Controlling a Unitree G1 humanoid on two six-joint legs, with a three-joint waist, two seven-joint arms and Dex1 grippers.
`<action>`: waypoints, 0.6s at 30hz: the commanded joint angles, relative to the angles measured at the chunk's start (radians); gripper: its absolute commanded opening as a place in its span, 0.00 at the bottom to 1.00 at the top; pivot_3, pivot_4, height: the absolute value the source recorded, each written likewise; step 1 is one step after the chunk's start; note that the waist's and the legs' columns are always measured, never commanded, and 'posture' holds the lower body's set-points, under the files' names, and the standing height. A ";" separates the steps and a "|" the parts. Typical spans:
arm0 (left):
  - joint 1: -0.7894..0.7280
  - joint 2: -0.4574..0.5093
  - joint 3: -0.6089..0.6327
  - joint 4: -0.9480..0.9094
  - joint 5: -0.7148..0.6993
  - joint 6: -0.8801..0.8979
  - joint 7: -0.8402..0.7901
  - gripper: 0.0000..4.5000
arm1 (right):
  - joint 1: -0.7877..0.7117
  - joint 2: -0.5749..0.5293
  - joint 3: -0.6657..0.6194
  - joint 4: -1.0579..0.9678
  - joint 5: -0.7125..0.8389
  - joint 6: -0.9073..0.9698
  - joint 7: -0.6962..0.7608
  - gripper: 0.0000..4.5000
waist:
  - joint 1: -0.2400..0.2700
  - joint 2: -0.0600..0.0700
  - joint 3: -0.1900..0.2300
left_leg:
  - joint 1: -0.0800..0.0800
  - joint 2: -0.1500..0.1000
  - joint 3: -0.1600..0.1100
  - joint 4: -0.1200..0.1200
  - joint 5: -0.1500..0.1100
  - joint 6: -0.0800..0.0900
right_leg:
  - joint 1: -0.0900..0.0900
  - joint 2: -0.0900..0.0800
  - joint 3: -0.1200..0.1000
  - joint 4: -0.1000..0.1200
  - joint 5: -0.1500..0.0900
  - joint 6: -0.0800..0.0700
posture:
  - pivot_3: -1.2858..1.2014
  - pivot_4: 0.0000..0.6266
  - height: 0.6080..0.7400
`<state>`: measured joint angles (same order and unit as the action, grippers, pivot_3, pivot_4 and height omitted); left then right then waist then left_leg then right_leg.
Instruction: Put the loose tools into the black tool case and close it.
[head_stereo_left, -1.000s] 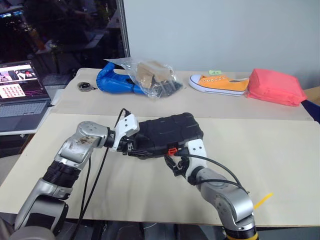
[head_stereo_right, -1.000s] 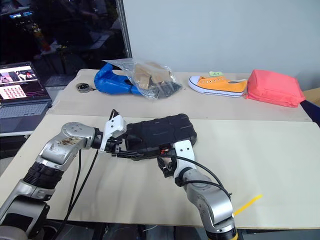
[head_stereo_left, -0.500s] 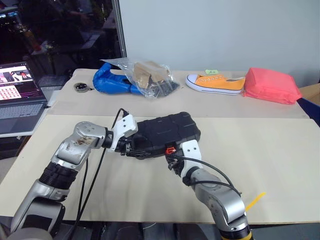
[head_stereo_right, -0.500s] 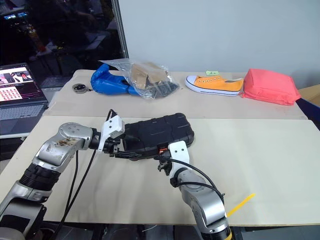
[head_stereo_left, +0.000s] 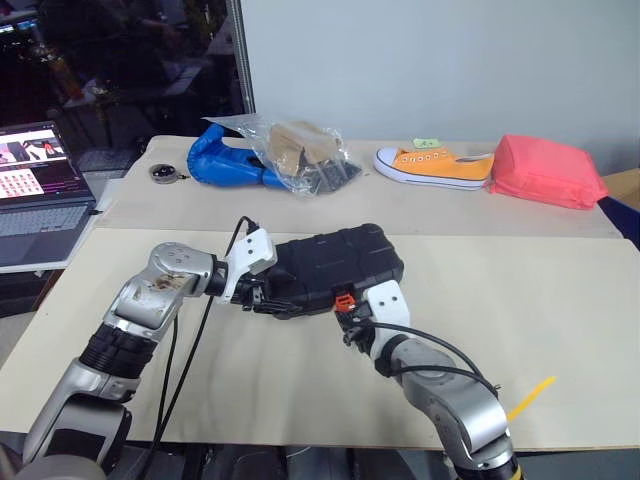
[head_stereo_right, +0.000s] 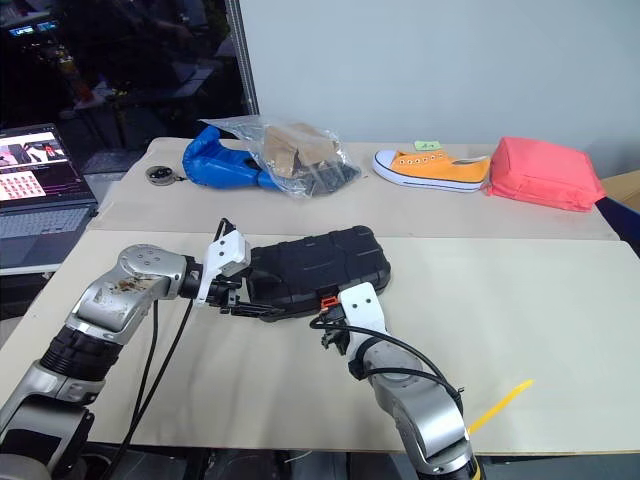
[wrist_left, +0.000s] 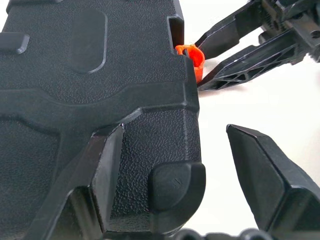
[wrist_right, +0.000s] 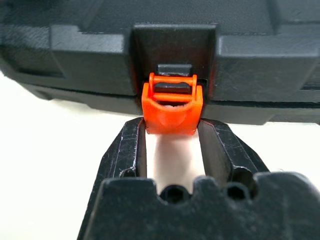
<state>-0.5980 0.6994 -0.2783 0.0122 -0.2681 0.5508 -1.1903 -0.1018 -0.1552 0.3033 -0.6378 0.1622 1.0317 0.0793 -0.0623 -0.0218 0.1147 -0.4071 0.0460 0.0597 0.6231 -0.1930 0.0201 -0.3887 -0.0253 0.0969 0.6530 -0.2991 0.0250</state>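
Interior of black tool case (head_stereo_left: 335, 264) hidden under closed lid; contents not visible. Near edge of case partly covered by both grippers in head views. Contents of clear plastic bag (head_stereo_left: 300, 155) hard to make out: something tan and something dark. Laptop (head_stereo_left: 40, 180) cut off at left edge. Small round object (head_stereo_left: 165, 173) beside blue boxing glove too small to identify. Thin yellow strip (head_stereo_left: 530, 397) on near table at right, nature unclear.

One case, lying flat mid-table on the near beige table (head_stereo_left: 540, 300), ribbed shell up. One orange latch (wrist_right: 172, 107) at middle of front edge. Two grippers. One orange shoe (head_stereo_left: 435, 165), one pink bundle (head_stereo_left: 548, 172), one blue boxing glove, one clear bag, all on the far table, well apart from case.

Right gripper (wrist_right: 172, 135) closed on orange latch, one finger touching each side of it, seen plainly in right wrist view. Left gripper (wrist_left: 195, 170) spread wide at left corner of case, one finger (wrist_left: 100, 185) lying on top of lid, the other finger (wrist_left: 272, 175) apart from the shell over bare table; not clamped on anything.
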 joint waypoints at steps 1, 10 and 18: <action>0.038 0.000 -0.066 0.048 0.047 0.056 0.000 0.78 | -0.047 -0.001 0.004 -0.107 0.000 0.033 0.002 0.28 | 0.000 0.000 0.000 | 0.000 0.000 0.000 0.000 0.000 0.000 | 0.000 0.000 0.000 0.000 0.000 0.000 | 0.52 0.24 1.00; 0.036 0.001 -0.072 0.055 0.054 0.046 -0.005 0.78 | -0.064 0.021 0.012 -0.131 0.000 0.078 -0.008 0.28 | 0.000 0.000 0.000 | 0.000 0.000 0.000 0.000 0.000 0.000 | 0.000 0.000 0.000 -0.001 0.000 0.000 | 0.52 0.24 1.00; 0.043 0.003 -0.070 0.051 0.054 0.046 -0.003 0.78 | -0.066 0.034 0.012 -0.110 0.001 0.061 -0.009 0.28 | -0.004 0.000 0.000 | 0.000 0.000 0.000 -0.001 0.000 0.000 | 0.000 0.000 0.000 -0.002 0.000 0.000 | 0.52 0.24 1.00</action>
<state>-0.5997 0.6997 -0.2788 0.0153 -0.2657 0.5509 -1.1909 -0.1285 -0.1433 0.3094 -0.6968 0.1601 1.1300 0.0654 -0.0663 -0.0223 0.1150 -0.4071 0.0465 0.0596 0.6220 -0.1930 0.0201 -0.3888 -0.0253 0.0968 0.6511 -0.2989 0.0249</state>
